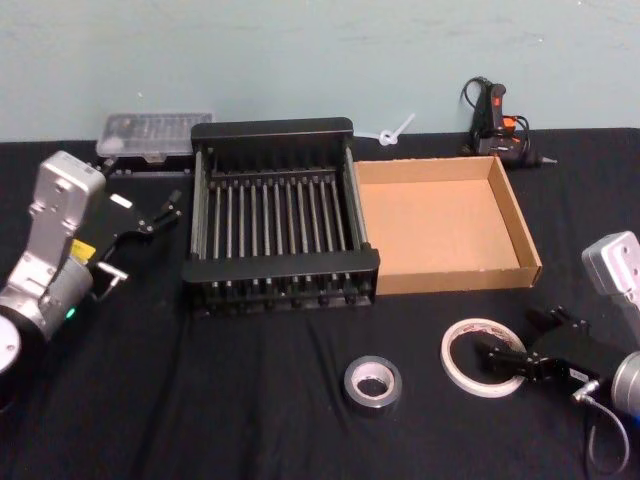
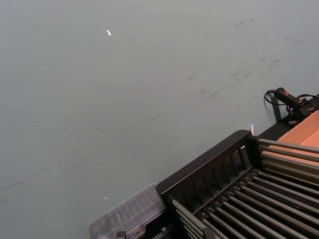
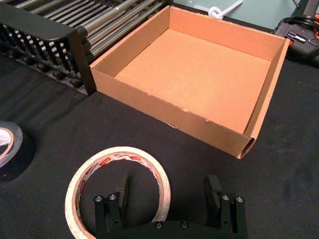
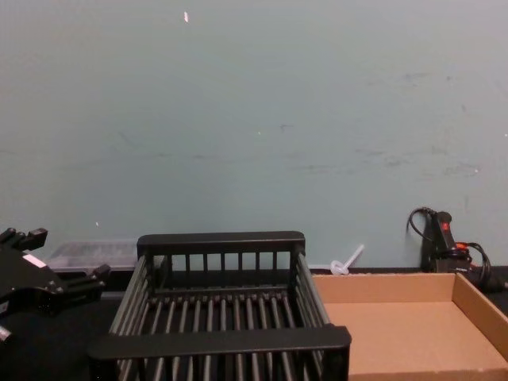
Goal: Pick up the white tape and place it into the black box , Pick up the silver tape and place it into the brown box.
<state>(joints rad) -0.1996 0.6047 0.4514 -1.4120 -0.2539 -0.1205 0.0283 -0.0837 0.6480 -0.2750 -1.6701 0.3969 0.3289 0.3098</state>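
**My right jaws straddle the white tape's rim**

My right gripper [image 3: 169, 196] sits low over the black tabletop [image 1: 250, 420] near its front right corner, jaws spread wide. The right wrist view shows one finger [image 3: 121, 193] standing inside the ring of the white tape [image 3: 117, 189] and the other outside it, with the rim's near-right part between them; I cannot tell whether either finger touches the roll. The white tape [image 1: 483, 357] lies flat on the cloth, red print showing on its inner face.

Just beside it, toward the middle of the front edge, the silver tape [image 1: 373, 383] also lies flat on the tabletop, apart from the white roll and from both boxes.

The black box [image 1: 278, 258] stands at the centre of the tabletop, its slatted floor bare. The brown box [image 1: 450, 275] sits against its right side, walls touching or nearly so, and its cardboard floor is bare as well.

My left gripper [image 1: 160, 213] hangs above the tabletop near the left edge, just left of the black box, jaws spread and holding nothing.

Along the far edge a clear plastic case [image 1: 157, 134] lies behind the black box's left corner, a white plastic piece [image 1: 392, 131] lies behind the brown box, and a black glue gun [image 1: 497, 122] with an orange trigger stands near the far right corner.
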